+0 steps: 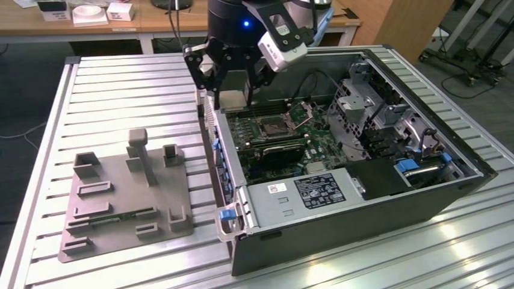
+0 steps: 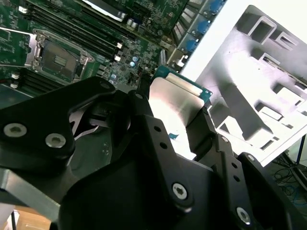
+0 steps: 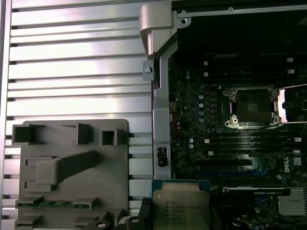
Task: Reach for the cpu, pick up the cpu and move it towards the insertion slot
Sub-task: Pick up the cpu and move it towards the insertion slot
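My gripper point(image 1: 233, 95) hangs over the left end wall of the open computer case, shut on the cpu point(image 1: 233, 100), a small silvery square chip held flat between the black fingers. Both wrist views show the cpu point(image 2: 175, 103) point(image 3: 181, 207) clamped at its edges, its green rim showing. The insertion slot point(image 1: 273, 126) lies on the green board inside the case, toward the exterior view's right of the gripper, its metal flap raised. It also shows in both wrist views as a framed socket with a dark centre point(image 2: 60, 60) point(image 3: 252, 108).
A grey plastic tray point(image 1: 165, 201) lies on the slatted metal table point(image 1: 120, 90) at the exterior view's left and holds a slim green memory stick point(image 1: 112, 218). The case's side wall point(image 1: 215, 150), drive cage point(image 1: 377, 114) and power supply point(image 1: 317, 189) surround the board.
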`<state>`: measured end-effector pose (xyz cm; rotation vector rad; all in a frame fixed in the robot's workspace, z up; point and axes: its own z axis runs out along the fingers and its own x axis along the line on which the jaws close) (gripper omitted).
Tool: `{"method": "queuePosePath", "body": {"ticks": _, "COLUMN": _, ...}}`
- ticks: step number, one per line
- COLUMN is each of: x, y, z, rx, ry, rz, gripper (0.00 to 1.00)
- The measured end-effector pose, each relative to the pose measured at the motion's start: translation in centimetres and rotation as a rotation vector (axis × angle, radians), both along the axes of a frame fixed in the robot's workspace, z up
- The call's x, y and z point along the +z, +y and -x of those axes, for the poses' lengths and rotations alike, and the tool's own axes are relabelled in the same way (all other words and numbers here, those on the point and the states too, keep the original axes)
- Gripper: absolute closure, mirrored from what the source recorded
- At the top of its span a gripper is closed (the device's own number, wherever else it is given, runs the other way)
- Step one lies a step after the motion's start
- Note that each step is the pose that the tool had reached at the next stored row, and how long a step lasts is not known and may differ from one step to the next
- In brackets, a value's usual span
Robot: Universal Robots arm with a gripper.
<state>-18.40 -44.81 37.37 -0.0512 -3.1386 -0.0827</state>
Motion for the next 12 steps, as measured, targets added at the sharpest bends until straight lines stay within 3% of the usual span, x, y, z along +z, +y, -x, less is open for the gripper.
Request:
{"method": "queuePosePath", "body": {"ticks": 8, "x": -0.07, "y": 0.06, "z": -1.8, "rx": 0.0, "ry": 0.0, "rz": 0.0, "gripper": 0.45}}
{"method": "queuePosePath", "body": {"ticks": 12, "x": -0.1, "y": 0.33, "z": -2.8, "rx": 0.0, "ry": -0.0001, "rz": -0.0004, "gripper": 0.45}}
